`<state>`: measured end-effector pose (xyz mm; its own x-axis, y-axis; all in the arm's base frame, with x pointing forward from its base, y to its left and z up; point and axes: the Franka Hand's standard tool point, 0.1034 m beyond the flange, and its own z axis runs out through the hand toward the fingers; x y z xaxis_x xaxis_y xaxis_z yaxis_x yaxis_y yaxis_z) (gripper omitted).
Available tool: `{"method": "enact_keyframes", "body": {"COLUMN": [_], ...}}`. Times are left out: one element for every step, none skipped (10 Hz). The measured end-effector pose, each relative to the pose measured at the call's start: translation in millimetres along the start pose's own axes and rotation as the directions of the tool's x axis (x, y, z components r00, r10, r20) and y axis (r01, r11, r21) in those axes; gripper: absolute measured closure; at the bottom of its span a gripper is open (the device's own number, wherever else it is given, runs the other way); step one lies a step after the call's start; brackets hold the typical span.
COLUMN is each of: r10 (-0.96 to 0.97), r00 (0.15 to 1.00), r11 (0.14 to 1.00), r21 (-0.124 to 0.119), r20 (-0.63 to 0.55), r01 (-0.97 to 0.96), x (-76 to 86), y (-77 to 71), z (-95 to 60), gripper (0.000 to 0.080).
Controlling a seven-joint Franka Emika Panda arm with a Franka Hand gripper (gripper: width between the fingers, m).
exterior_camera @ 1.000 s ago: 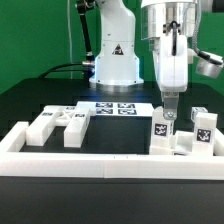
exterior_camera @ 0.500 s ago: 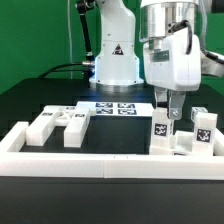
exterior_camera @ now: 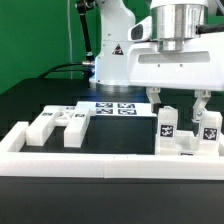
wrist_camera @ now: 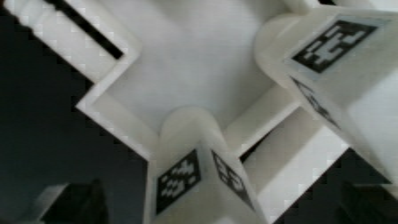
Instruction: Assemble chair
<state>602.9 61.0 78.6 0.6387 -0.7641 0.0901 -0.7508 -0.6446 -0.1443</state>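
**Open gripper hanging over the right-hand chair pieces**

We are looking at the chair pieces [exterior_camera: 166, 126], chunky matte-white blocks carrying small black-and-white square tags. In the exterior view they are lying in two groups inside the white border rail [exterior_camera: 100, 164]. The left group [exterior_camera: 60, 125] is sitting toward the exterior view's left. The other is sitting toward its right, where two tagged uprights are standing side by side.

The wrist view is giving us what the exterior view cannot: two tagged posts [wrist_camera: 187, 172] up close, rising over a flat white panel [wrist_camera: 196, 70].

The exterior view is showing us the gripper [exterior_camera: 178, 98], jaws spread wide just above the right-hand uprights and gripping nothing, and the marker board [exterior_camera: 112, 108] behind them.
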Motion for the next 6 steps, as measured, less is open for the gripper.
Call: {"method": "enact_keyframes", "body": {"r10": [-0.043,-0.129,-0.226,-0.325,-0.415,-0.488], "r00": [0.999,0.992,0.974,0.946,0.910,0.873], "r11": [0.999,0.992,0.974,0.946,0.910,0.873], "r21": [-0.001,-0.002,-0.003,-0.005,-0.006,-0.011], "r20": [-0.001,-0.001,-0.003,-0.005,-0.006,-0.005], "r01": [0.043,0.129,0.226,0.325,0.415,0.488], "x": [1.7,2.2,3.4,6.7,10.2,11.7], "y": [1.0,1.5,2.2,4.6,7.2,8.4], "z": [-0.3,-0.1,0.1,0.4,0.4,0.5], "gripper": [0.0150,0.0150,0.0150,0.0150,0.0150,0.0150]}}
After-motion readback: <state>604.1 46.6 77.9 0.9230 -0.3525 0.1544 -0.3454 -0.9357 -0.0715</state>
